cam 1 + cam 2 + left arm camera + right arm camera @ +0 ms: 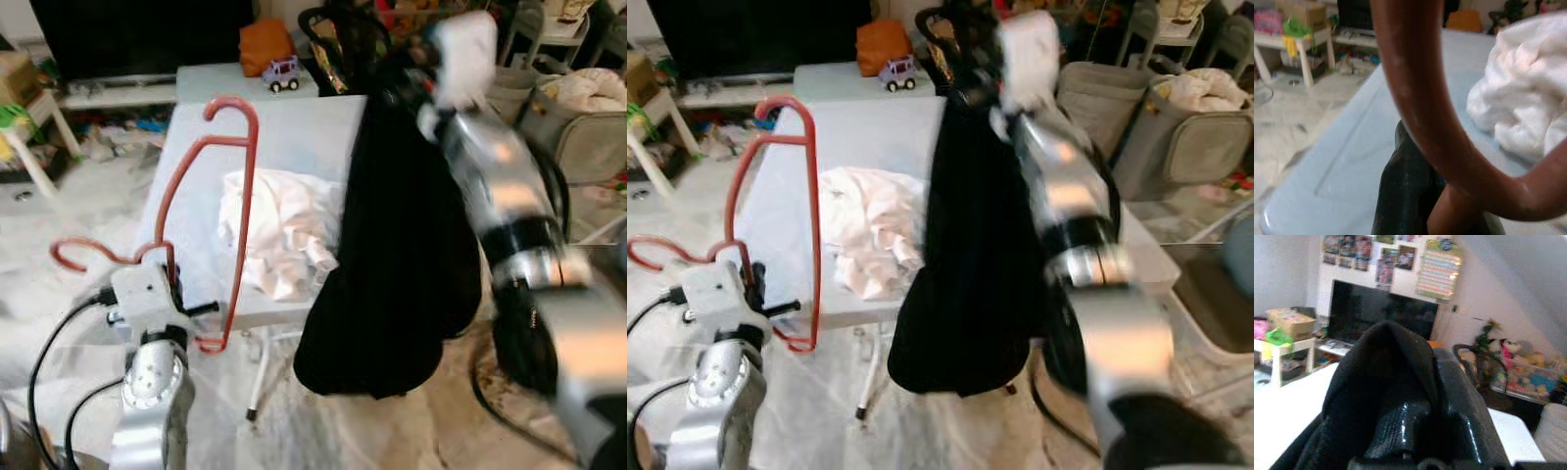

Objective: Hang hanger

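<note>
Left gripper (pixel 176 294): black fingers (pixel 1410 196) are clamped on the red plastic clothes hanger (pixel 211 206), as seen close up in the left wrist view, where the red bar crosses the finger. The hanger is held upright in front of the near left edge of the desk, its hook (pixel 78 257) pointing to the robot's left and its long frame rising above the gripper.

Right gripper (pixel 1415 431): fingers are closed on the black fabric garment (pixel 392 255); the cloth is draped over and between them in the right wrist view. The garment is held raised at the right of the scene and hangs down past the desk's near right edge, well apart from the hanger.

Pale blue rectangular desk (pixel 294 127): carried on it is a crumpled white cloth (pixel 274 230), lying near the front edge between hanger and garment; on a separate surface beyond the far end is a small purple toy car (pixel 281 73) beside an orange soft object (pixel 265 44).

Surroundings: a dark television screen (pixel 137 34) stands beyond the desk; grey laundry baskets (pixel 1156 127) with pale cloth inside stand to the right on the floor.
</note>
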### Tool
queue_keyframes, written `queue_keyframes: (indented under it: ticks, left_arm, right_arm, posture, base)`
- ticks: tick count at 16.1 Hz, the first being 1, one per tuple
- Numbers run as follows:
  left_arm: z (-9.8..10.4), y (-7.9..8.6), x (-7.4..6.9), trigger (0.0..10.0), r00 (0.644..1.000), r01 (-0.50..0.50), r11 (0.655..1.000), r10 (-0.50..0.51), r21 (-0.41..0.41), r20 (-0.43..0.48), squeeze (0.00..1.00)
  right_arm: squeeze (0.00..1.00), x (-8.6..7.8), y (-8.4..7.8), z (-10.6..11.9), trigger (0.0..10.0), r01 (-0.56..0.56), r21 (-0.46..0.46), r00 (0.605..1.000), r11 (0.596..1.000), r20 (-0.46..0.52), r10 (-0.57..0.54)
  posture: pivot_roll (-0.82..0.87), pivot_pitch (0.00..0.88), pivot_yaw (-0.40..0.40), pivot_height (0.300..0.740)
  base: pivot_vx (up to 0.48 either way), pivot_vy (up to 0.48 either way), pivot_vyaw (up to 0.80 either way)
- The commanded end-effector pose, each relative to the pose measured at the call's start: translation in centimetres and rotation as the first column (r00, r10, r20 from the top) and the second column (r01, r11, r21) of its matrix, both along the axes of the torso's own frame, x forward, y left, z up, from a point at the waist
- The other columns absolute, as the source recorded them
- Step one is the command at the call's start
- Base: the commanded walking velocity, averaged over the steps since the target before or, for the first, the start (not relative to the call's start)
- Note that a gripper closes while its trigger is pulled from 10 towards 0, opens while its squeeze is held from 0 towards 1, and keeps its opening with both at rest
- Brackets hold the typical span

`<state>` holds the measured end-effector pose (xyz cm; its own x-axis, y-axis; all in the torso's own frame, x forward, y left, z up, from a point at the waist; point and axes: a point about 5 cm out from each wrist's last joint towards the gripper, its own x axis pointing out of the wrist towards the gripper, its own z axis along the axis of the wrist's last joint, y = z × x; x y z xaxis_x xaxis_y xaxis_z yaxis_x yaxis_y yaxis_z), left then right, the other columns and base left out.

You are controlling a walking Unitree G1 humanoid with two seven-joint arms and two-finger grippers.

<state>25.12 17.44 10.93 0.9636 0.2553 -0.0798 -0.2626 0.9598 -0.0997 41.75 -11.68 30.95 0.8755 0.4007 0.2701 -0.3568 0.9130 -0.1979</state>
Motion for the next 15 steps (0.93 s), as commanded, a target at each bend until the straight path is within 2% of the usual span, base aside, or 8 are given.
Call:
queue_keyframes:
  ticks: [1,2,4,5,15]
  left_arm:
    - [0.5,0.0,-0.3,10.0,1.0,-0.018,1.0,0.018,0.007,0.022,0.0]
    - [0.5,0.0,-0.9,10.0,0.999,-0.037,0.999,0.037,0.003,0.022,0.0]
    - [0.5,0.1,-1.3,10.0,0.999,-0.05,0.999,0.049,0.008,0.023,0.0]
    - [0.6,0.4,-1.5,10.0,0.998,-0.061,0.998,0.061,0.02,0.025,0.0]
    - [0.6,0.4,-1.5,10.0,0.998,-0.061,0.998,0.061,0.02,0.025,0.0]
  right_arm:
    - [0.0,0.2,0.5,1.3,10.0,-0.009,-0.002,1.0,1.0,0.012,0.009]
    - [0.0,0.4,1.2,3.7,10.0,0.014,0.03,1.0,0.999,0.011,-0.014]
    - [0.0,0.2,1.8,6.1,10.0,0.04,0.014,0.997,0.999,0.065,-0.041]
    - [0.0,-0.5,2.2,9.3,10.0,0.06,0.014,0.986,0.998,0.158,-0.062]
    - [0.0,-0.5,2.2,9.3,10.0,0.06,0.014,0.986,0.998,0.158,-0.062]
  posture:
    - [0.05,0.0,-0.061,0.74]
    - [0.08,0.0,-0.079,0.74]
    - [0.09,0.0,-0.083,0.74]
    - [0.1,0.0,-0.083,0.74]
    - [0.1,0.0,-0.083,0.74]
  base:
    - [0.0,0.0,0.0]
    - [0.0,0.0,0.0]
    - [0.0,0.0,0.0]
    - [0.0,0.0,0.0]
    - [0.0,0.0,0.0]
